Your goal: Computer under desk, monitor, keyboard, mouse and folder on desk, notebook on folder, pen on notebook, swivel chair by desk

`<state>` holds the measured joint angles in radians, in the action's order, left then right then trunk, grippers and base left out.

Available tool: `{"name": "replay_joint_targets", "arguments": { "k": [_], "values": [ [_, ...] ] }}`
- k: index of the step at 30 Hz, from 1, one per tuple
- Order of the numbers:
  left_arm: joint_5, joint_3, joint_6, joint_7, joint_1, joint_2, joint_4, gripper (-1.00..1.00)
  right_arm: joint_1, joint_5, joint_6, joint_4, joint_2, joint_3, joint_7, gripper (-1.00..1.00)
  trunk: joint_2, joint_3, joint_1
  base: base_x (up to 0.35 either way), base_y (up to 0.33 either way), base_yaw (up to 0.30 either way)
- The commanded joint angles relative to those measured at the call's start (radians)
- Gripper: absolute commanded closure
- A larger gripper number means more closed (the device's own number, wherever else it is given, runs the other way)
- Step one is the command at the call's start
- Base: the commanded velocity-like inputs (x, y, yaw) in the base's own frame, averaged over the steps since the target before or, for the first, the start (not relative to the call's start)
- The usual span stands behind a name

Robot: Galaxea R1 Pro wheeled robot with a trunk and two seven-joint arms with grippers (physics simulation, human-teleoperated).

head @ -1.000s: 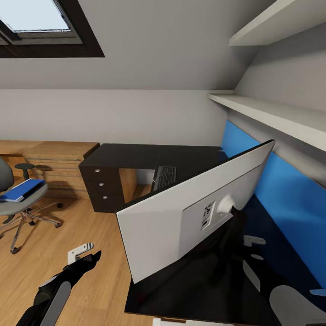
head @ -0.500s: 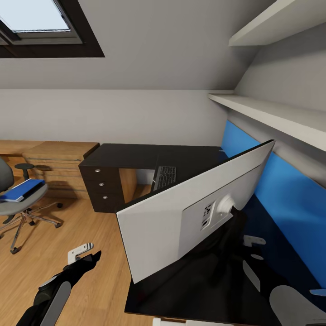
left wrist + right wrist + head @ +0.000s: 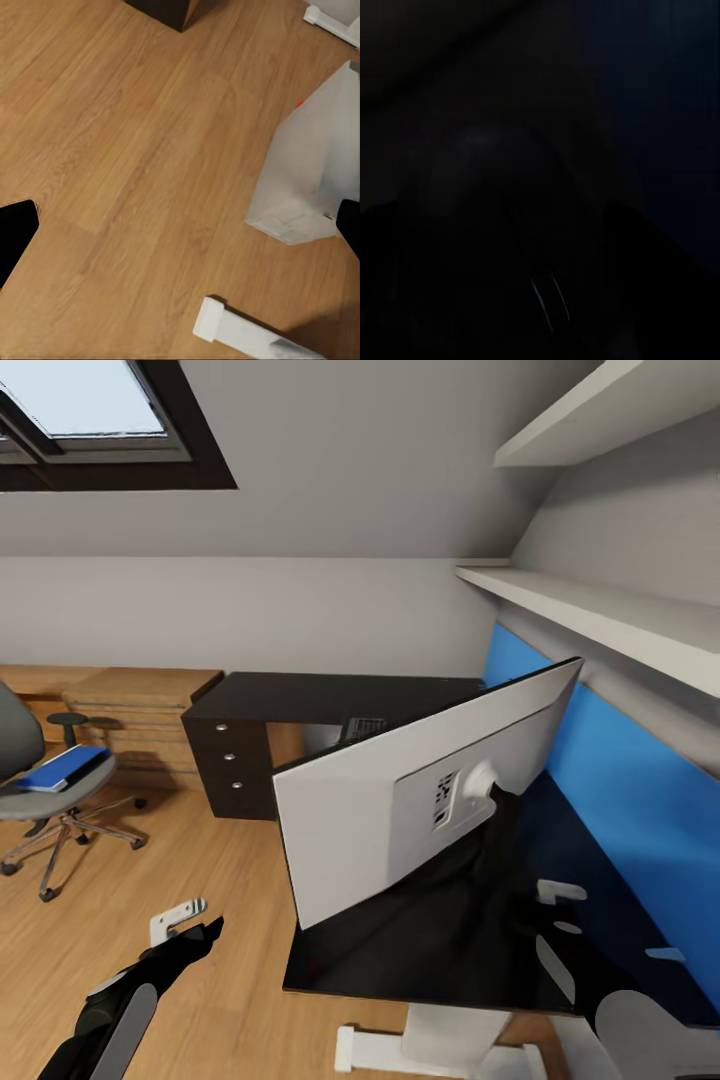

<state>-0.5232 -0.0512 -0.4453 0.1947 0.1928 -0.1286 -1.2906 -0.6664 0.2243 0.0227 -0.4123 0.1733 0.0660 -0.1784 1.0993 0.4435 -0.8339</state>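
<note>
Monitor (image 3: 400, 810) stands on the desk (image 3: 330, 695), pale back toward the head camera, tilted; its stand is lost in shadow on the black top. Keyboard (image 3: 363, 726) lies on the desk behind it, mostly hidden by the monitor's top edge. Folder (image 3: 62, 768) lies on the swivel chair (image 3: 40, 785) seat at left; the chair is cut off by the frame edge. Left gripper (image 3: 190, 920) hangs low over the wood floor (image 3: 135, 150), holding nothing, fingers spread apart at the edges of its wrist view. Right gripper: wrist view almost black, can't tell its state.
</note>
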Motion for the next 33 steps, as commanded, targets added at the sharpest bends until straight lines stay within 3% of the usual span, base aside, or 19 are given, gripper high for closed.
{"name": "replay_joint_targets", "arguments": {
  "k": [1,24,33],
  "values": [
    [-0.011,0.001,-0.004,0.008,0.0,0.0,-0.002,-1.0,0.0,0.012,0.006,0.041,0.001,0.008,-0.007,1.0,0.001,0.001,0.001,-0.333,0.0,0.0],
    [-0.012,-0.013,-0.004,0.011,0.0,0.0,0.007,-1.0,0.001,0.012,-0.006,0.002,-0.008,0.023,-0.006,1.0,0.001,0.001,0.001,-0.334,0.0,0.0],
    [-0.012,-0.021,-0.003,0.012,0.0,0.0,0.016,-1.0,0.001,-0.002,-0.071,0.0,-0.043,0.05,-0.004,1.0,0.001,0.001,0.001,-0.334,0.0,0.0]
  ]
}}
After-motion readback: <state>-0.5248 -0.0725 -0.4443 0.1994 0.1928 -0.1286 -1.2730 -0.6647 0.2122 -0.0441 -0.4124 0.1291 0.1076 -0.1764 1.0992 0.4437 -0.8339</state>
